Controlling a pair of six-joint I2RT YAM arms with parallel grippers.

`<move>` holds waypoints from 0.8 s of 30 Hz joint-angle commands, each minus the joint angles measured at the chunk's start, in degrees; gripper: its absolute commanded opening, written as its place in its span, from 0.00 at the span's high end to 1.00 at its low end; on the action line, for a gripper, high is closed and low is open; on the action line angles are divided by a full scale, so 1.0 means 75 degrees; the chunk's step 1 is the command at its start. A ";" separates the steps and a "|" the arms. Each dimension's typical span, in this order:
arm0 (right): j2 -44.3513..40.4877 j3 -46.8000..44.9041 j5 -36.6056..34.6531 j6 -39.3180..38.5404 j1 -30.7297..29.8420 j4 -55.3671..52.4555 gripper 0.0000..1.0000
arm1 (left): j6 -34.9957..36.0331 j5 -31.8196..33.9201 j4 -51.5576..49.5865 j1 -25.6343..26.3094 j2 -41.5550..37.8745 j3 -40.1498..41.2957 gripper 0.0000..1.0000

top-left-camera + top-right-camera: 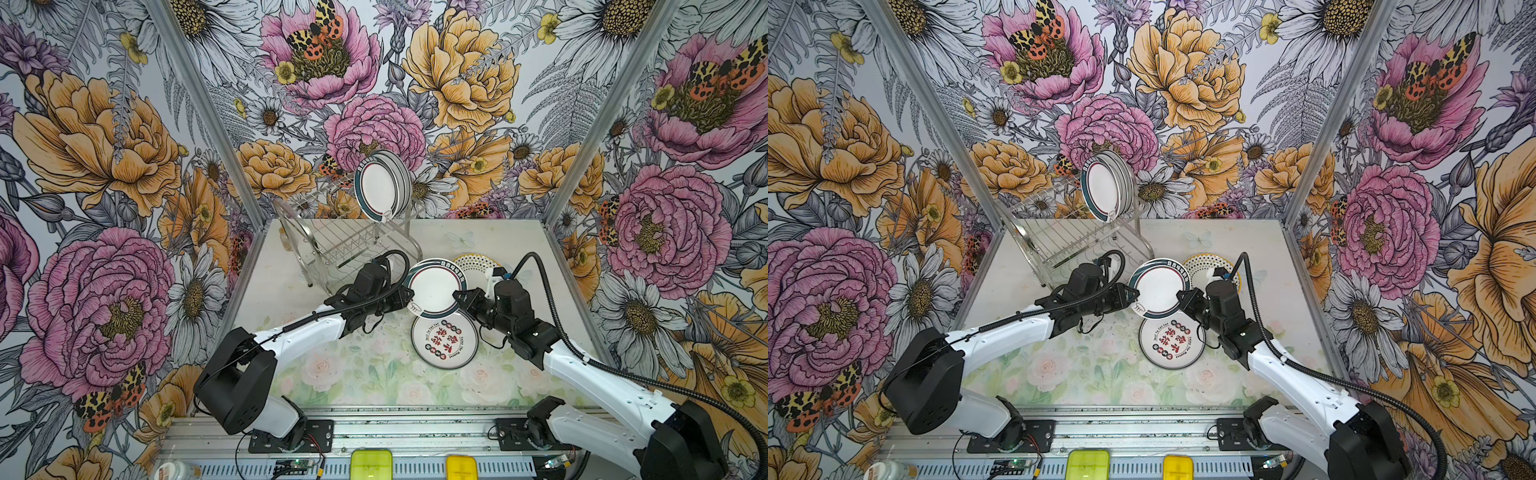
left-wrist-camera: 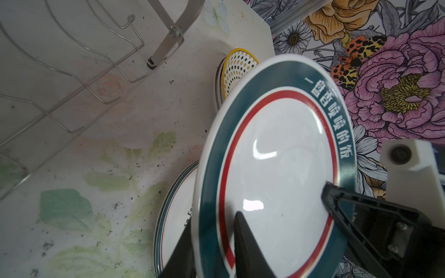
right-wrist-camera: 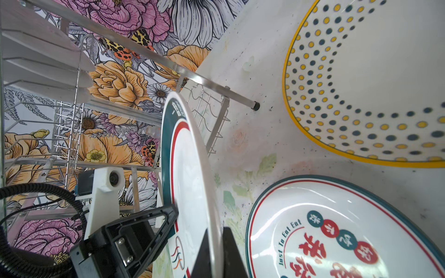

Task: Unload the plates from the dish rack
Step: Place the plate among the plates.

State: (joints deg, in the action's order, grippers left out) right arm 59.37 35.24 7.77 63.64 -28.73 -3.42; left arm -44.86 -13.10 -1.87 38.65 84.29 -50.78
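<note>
A white plate with a teal-and-red band [image 1: 434,291] [image 1: 1158,289] hangs tilted above the table, between my two arms. My left gripper [image 1: 409,297] [image 2: 214,221] is shut on its rim, one finger on the face and one behind. Across from it, my right gripper [image 1: 457,297] [image 3: 216,229] is shut on the opposite rim. The steel dish rack [image 1: 349,241] stands behind, with several plates [image 1: 384,185] [image 1: 1106,189] upright on its upper tier. A plate with red characters [image 1: 444,340] [image 3: 337,228] lies flat below the held one. A yellow-rimmed dotted plate [image 1: 473,262] [image 3: 361,84] lies behind it.
Floral wall panels with metal posts close in the table [image 1: 332,374] on three sides. Two yellow boxes [image 1: 371,463] [image 1: 461,465] and a small jar [image 1: 176,471] sit on the front rail by the arm bases.
</note>
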 commanded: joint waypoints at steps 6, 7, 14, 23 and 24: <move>0.0382 0.0046 0.0561 -0.0237 -0.0134 0.0771 1.00 | 0.0470 -0.0655 0.0345 0.0303 0.0078 -0.0160 0.90; 0.0435 0.0048 0.0616 -0.0237 -0.0142 0.0812 1.00 | 0.0484 -0.0668 0.0349 0.0327 0.0093 -0.0167 0.91; 0.0686 0.0050 0.0810 -0.0237 -0.0130 0.1005 0.94 | 0.0509 -0.0702 0.0245 0.0361 0.0047 -0.0179 1.00; 0.0866 0.0012 0.0804 -0.0239 -0.0119 0.1007 0.76 | 0.0544 -0.0697 0.0150 0.0377 -0.0013 -0.0156 1.00; 0.0883 0.0017 0.0804 -0.0237 -0.0120 0.1007 0.73 | 0.0556 -0.0699 0.0155 0.0377 -0.0013 -0.0155 1.00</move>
State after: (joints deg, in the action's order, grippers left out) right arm 65.87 34.68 8.08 63.35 -27.99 -1.08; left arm -44.07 -12.32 -2.94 38.65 84.79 -50.78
